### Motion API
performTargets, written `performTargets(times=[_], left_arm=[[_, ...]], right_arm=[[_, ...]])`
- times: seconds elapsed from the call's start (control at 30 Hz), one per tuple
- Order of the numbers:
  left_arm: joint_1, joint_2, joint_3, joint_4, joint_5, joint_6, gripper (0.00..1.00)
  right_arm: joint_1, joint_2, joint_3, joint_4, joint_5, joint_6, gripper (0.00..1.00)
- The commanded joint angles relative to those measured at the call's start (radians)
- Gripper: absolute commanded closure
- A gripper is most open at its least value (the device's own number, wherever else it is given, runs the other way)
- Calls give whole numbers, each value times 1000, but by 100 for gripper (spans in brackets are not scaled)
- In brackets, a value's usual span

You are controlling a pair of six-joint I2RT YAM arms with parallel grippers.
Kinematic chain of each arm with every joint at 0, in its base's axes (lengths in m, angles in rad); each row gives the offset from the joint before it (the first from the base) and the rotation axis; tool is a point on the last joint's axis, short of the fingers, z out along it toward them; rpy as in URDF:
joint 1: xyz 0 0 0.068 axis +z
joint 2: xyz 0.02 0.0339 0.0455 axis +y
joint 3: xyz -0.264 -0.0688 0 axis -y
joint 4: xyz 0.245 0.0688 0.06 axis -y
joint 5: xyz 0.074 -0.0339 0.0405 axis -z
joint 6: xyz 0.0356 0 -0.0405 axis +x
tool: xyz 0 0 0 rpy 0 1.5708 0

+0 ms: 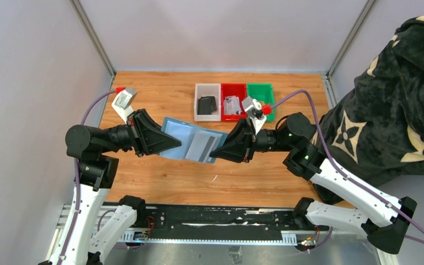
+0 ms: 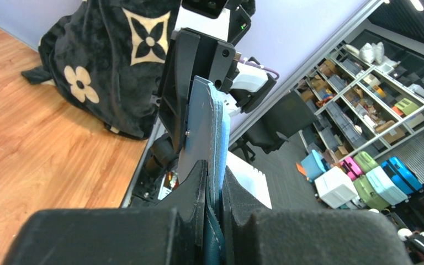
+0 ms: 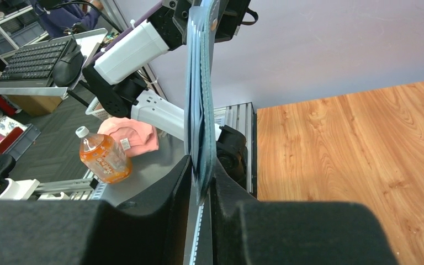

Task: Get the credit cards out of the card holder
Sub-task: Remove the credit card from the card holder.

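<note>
The card holder (image 1: 179, 131) is stretched open between the two arms over the middle of the worktop (image 1: 160, 182), its blue inside facing up. From the wrist views it seems to hang clear of the wood. The left gripper (image 1: 178, 144) is clamped tight on the holder's left edge, the fingers (image 2: 199, 185) pressed against the teal leather with barely a gap between them. The right gripper (image 1: 211, 154) comes in from the opposite side and is still partly open around the right edge. I cannot tell from here whether only the holder is between its fingers or a card as well. One of the credit cards (image 1: 203, 144), pale grey, lies on the holder's right half, just left of the right gripper's tips. Along the far edge of the worktop three small bins stand touching in a row: a clear bin (image 1: 208, 85) with a black wallet (image 1: 206, 104) in it, a red bin (image 1: 233, 86) holding some small pale things, and a green bin (image 1: 265, 87) partly hidden behind the right wrist. Off to the right a dark fleece (image 1: 397, 99) with pale flowers leans in beside the worktop.
</note>
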Motion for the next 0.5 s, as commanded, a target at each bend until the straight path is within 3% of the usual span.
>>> performTargets(times=[0.0,0.2,0.47], left_arm=[[-4,0,36,19,10,-19,100],[-3,0,37,18,9,-14,100],[-4,1,24,18,7,0,100]], right_arm=[[14,-35,-10,70,-11,0,81],[15,-8,21,22,66,6,83],[49,54,81,-30,131,37,73]])
